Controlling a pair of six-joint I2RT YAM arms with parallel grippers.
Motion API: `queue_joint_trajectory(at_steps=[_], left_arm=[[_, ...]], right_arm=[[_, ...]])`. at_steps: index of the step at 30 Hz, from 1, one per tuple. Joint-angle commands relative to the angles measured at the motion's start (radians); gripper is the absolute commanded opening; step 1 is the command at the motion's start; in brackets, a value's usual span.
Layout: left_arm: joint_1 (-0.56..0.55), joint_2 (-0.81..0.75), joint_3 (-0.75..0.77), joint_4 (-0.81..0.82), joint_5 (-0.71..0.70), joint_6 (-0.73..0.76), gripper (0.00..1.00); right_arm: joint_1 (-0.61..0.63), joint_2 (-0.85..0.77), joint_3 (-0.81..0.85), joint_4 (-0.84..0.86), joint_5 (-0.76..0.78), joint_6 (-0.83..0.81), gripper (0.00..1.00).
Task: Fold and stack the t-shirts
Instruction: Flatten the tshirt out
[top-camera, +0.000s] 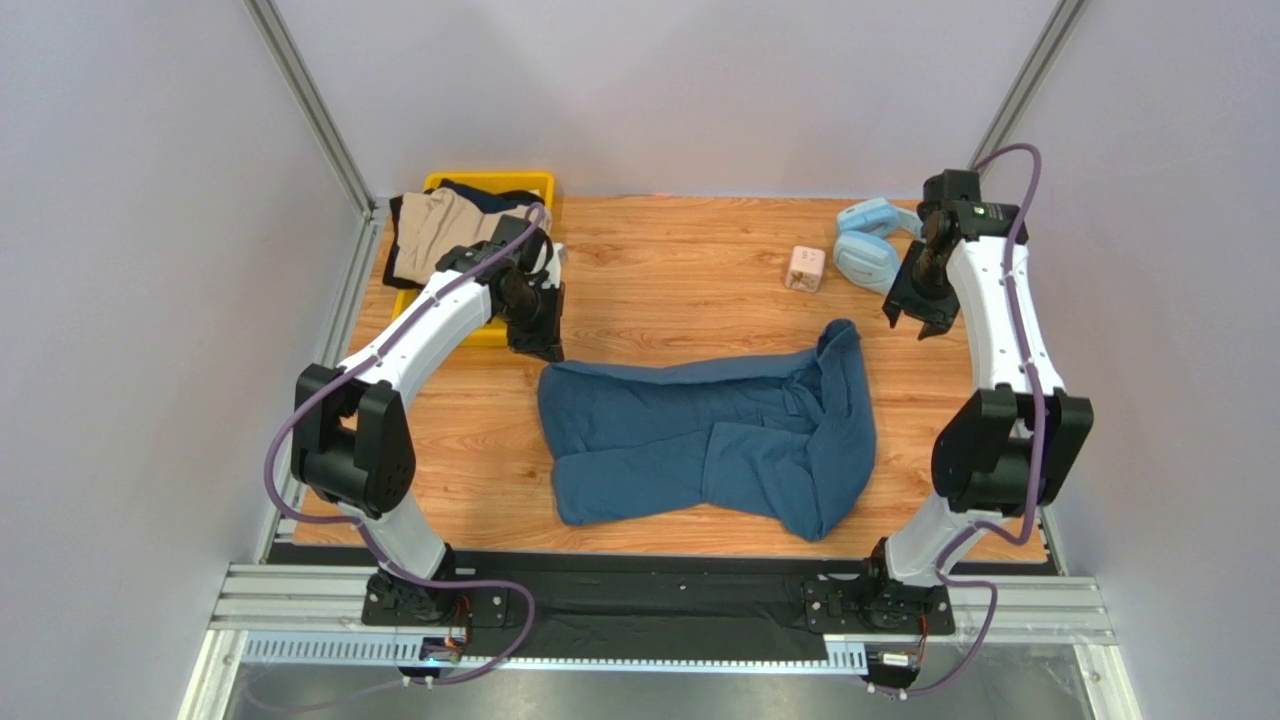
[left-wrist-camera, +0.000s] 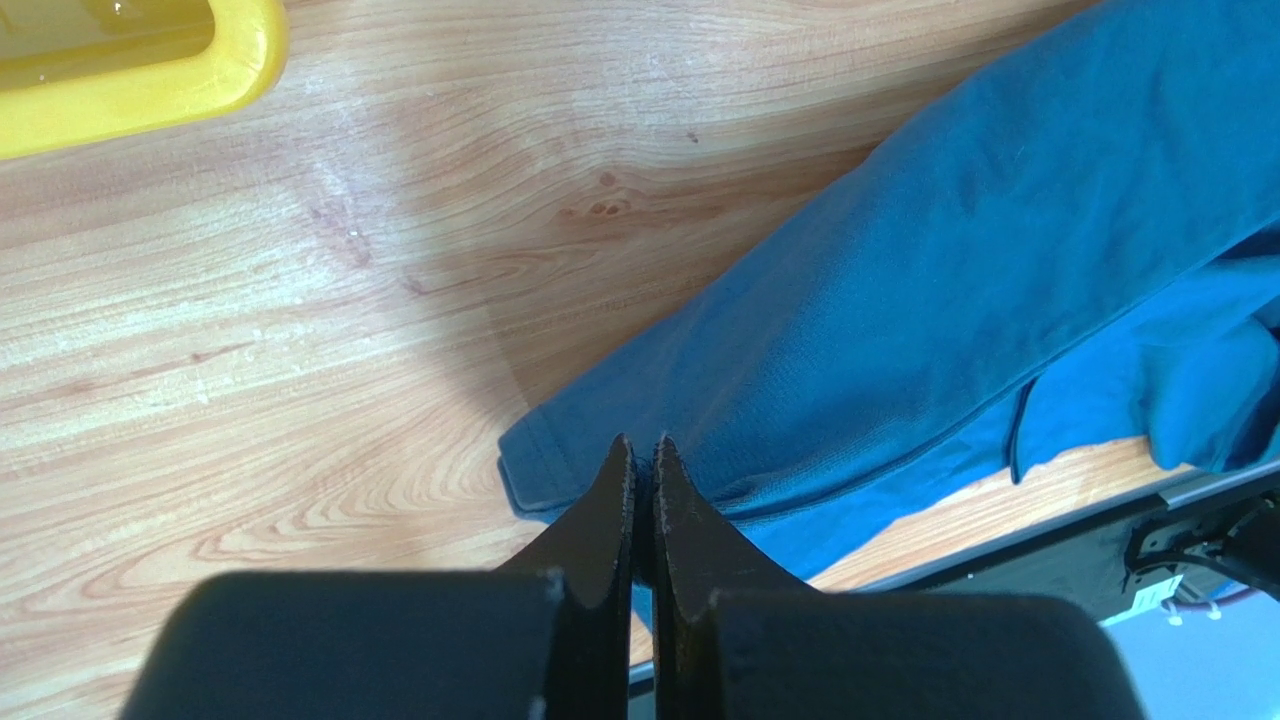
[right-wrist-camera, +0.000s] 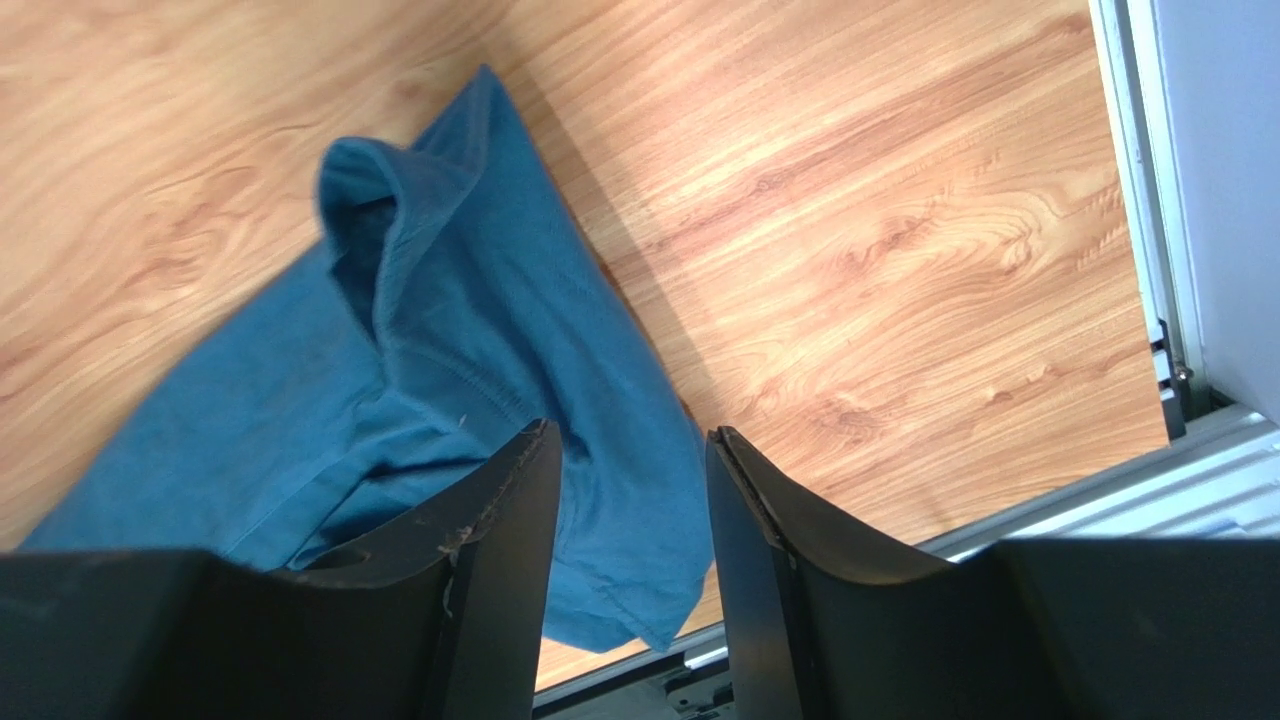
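one large teal-blue t-shirt (top-camera: 706, 435) lies spread and rumpled on the wooden table (top-camera: 676, 255), folded lengthwise, with its right end bunched into a raised ridge. i use it as my marker for everything else. at its far-left corner sits my left gripper (left-wrist-camera: 637, 450), fingers pressed tight together with the tips over the hemmed corner; i cannot tell whether they touch the cloth. beyond the shirt's far-right end, and apart from it, hangs my right gripper (right-wrist-camera: 624, 435), its fingers parted with a clear gap and nothing between them. in the right wrist view the ridge of the shirt lies above and to the left of those fingertips. past the shirt's far-left corner stands a yellow bin (top-camera: 489, 183) with a tan t-shirt (top-camera: 436, 225) draped over its left edge and a dark navy garment (top-camera: 489, 195) inside. light-blue headphones (top-camera: 872, 248) and a small wooden block (top-camera: 807, 267) lie beyond the shirt's far-right end.
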Motion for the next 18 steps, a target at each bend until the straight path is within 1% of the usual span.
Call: queue_joint_trajectory(at_steps=[1,2,3,5,8,10,11,14,18], left_arm=[[-0.002,0.013,0.03,-0.005,0.02,0.02,0.0],[0.0,0.022,0.039,-0.007,0.022,0.02,0.0],[0.0,0.027,0.043,-0.007,0.027,0.021,0.0],[-0.002,0.038,0.058,-0.007,0.034,0.018,0.0],[-0.002,0.052,0.069,-0.007,0.057,0.012,0.0],[-0.002,0.056,0.069,-0.005,0.062,0.012,0.0],[-0.002,0.055,0.067,-0.005,0.063,0.01,0.0],[-0.002,0.05,0.049,-0.004,0.063,0.015,0.0],[-0.002,0.038,0.015,0.01,0.063,0.016,0.0]], right_arm=[[0.037,-0.145,-0.019,0.049,-0.117,-0.013,0.48],[0.086,-0.171,-0.047,0.052,-0.132,-0.013,0.48],[0.106,-0.178,-0.091,0.052,-0.157,-0.016,0.49],[0.212,-0.183,-0.143,0.041,-0.199,-0.013,0.51],[0.289,-0.2,-0.292,0.107,-0.267,0.041,0.53],[0.301,-0.195,-0.38,0.177,-0.309,0.073,0.53],[0.301,-0.191,-0.398,0.193,-0.318,0.098,0.53],[0.312,-0.131,-0.383,0.201,-0.303,0.078,0.53],[0.312,-0.002,-0.299,0.155,-0.203,0.012,0.53]])
